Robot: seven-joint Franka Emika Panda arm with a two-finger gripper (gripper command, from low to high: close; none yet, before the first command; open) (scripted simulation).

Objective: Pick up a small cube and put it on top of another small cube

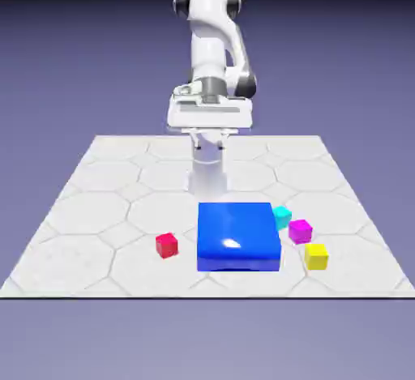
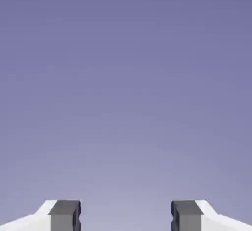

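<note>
None of the stacking is done as things lie: the small red cube (image 1: 167, 245) sits directly on the pale surface (image 1: 73, 245), in the lower left part of the exterior view, well apart from the other small cubes. Those are in the lower right part of that frame: a cyan cube (image 1: 282, 217) partly hidden behind the big blue block (image 1: 237, 236), a magenta cube (image 1: 301, 231) near it, and a yellow cube (image 1: 316, 257) lowest of the three. No small cube rests on another. The whole job seems to be left: reaching a cube, gripping it, lifting it, carrying it over and setting it down on a second one. If the red cube is the one to move, the blue block would lie across the way to the others, so a high carry looks wise.

The arm (image 1: 208, 42) rises in the upper middle of the exterior view, folded back near its base, with the hand high and well apart from all the cubes. The gripper (image 2: 126, 216) has its fingertips wide apart with nothing between them. The hand view shows only blue-violet backdrop beyond them, so the hand probably has to tilt downward before any grasp.
</note>
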